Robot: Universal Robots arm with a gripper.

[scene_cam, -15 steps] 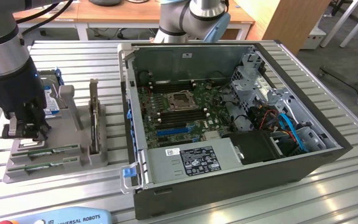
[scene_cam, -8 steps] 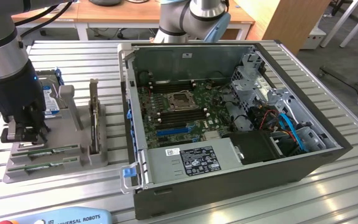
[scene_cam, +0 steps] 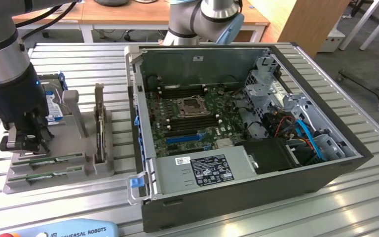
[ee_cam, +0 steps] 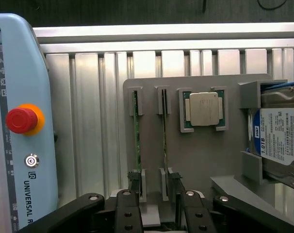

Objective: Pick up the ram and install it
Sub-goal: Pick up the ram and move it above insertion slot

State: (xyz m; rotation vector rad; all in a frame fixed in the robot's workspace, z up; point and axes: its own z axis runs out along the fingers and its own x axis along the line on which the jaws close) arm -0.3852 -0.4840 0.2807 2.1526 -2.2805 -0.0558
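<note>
Gripper hangs low over one end of the grey holder tray, fingers apart, nothing clamped in them.

Ram stands on its long edge in the tray's outermost slot, on the side away from the hard drive. A second stick stands in the next slot, parallel and just beside it. The silver CPU chip lies flat in the tray's pocket btw. the sticks and the drive.

Step in hand looks like the pick. One finger sits about over the ram's end and the second stick lies in the gap, so I can't tell which one they're lined up on. IMO best to centre the jaws across one board only and come down square to the tray. Close on the flat faces, not the chips, then lift straight up out of the slot w/o twisting.

Ram itself: long, v. thin green board. Seen edge-on it's little more than a line, ends held in the tray's slot posts.
</note>
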